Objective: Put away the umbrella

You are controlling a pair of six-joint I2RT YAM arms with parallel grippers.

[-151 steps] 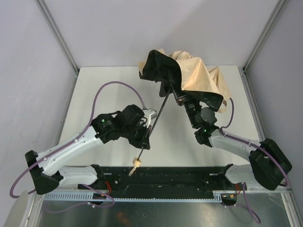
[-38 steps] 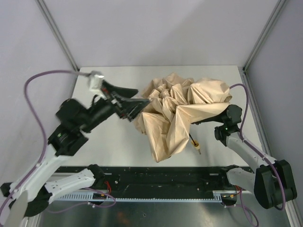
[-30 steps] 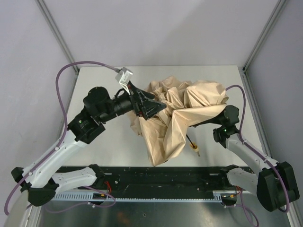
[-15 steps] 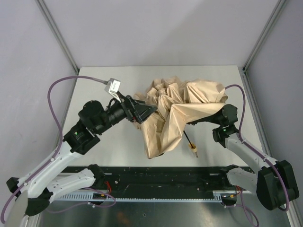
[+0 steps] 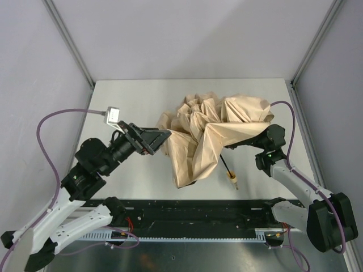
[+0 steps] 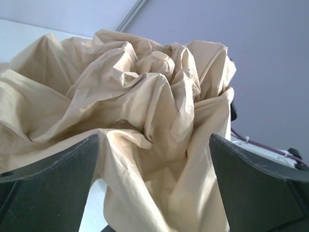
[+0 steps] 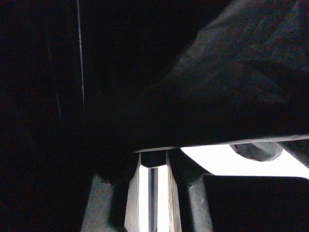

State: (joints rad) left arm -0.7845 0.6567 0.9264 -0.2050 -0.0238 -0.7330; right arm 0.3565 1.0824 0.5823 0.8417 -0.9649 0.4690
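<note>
A white bench (image 5: 130, 96) stands between pale lilac walls. Toward its left edge the left gripper (image 5: 160, 141) has backed off the fabric it was pressing, fingers spread and empty. The umbrella (image 5: 198, 141) hangs collapsed in the air right of centre, handle (image 5: 232, 180) toward the near edge, likely still needing bundling; the right gripper (image 7: 152, 181) is buried under its canopy, holding it up.

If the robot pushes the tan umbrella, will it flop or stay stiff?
The umbrella cloth hangs crumpled in loose folds, so it would probably flop and bunch. Its thin black shaft looks stiff, so that part likely moves as one.
</note>
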